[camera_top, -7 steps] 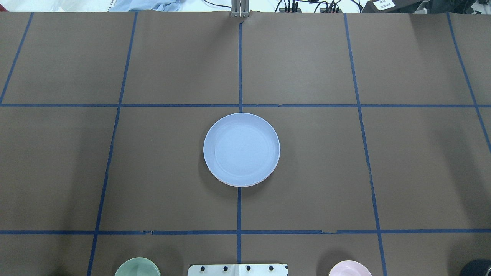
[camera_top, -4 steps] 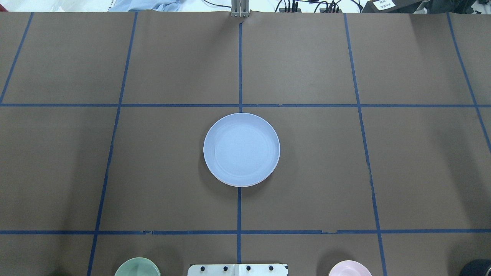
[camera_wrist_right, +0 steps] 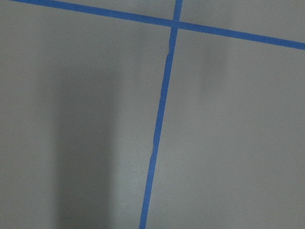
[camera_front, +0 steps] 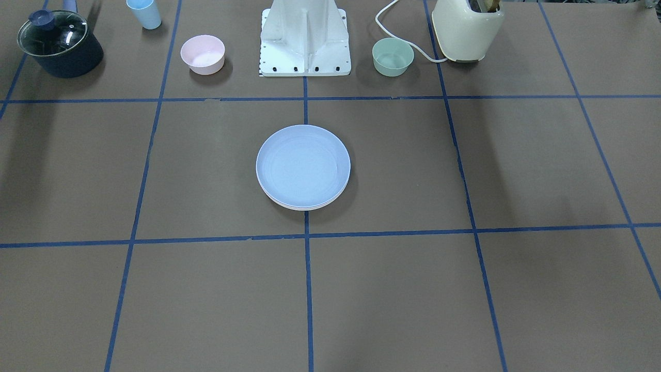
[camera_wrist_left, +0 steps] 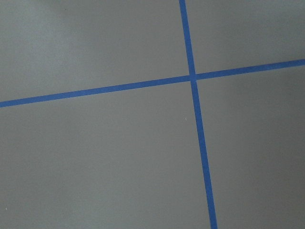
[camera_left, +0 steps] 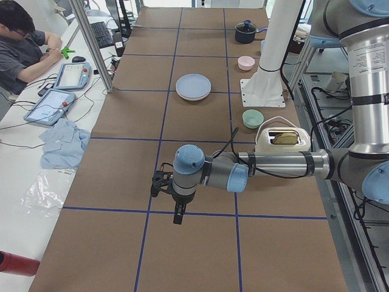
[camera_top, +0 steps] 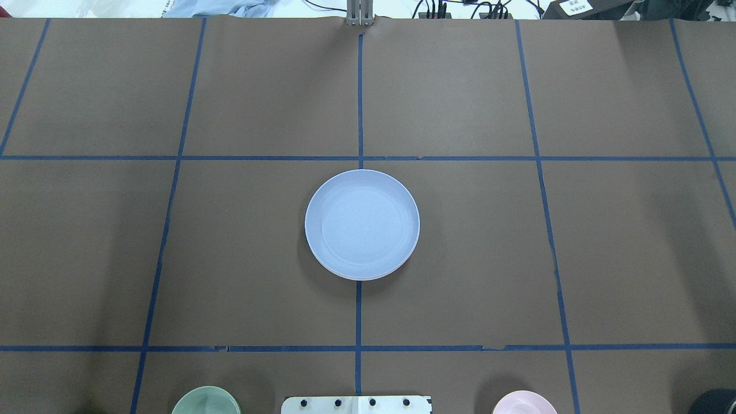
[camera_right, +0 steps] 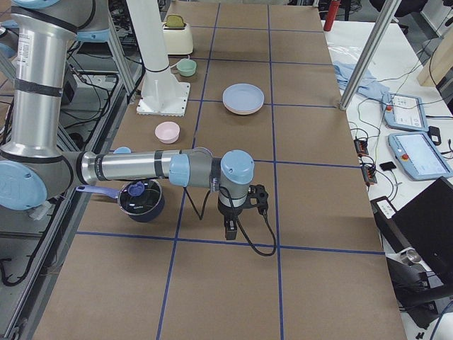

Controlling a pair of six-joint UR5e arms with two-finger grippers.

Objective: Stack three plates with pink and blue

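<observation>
Brown paper covers a long table [camera_top: 172,259], and a grid is marked on it in blue tape [camera_top: 359,98]; a white robot base [camera_front: 304,41] is bolted at the middle of the robot's edge. The left arm [camera_left: 279,164] is stretched low over the table end on the robot's left, and its left gripper [camera_left: 177,219] is pointed down above a tape line; whether its fingers are apart or closed cannot be told. The right arm [camera_right: 134,166] is stretched the same way over the opposite end, with the right gripper [camera_right: 230,232] pointed down; its state cannot be told either. Nothing is seen held by either. Only paper and a tape crossing are shown by each wrist camera.

At the table's centre, well apart from both grippers, a blue plate [camera_top: 362,224] is seen on top of a stack, on the middle tape line; a pink plate [camera_right: 245,112] shows as a thin rim beneath it.

Along the robot's edge are set a lidded dark pot [camera_front: 61,46], a cream toaster [camera_front: 467,31], a pink bowl [camera_front: 202,54], a green bowl [camera_front: 393,57] and a blue cup [camera_front: 144,13].
</observation>
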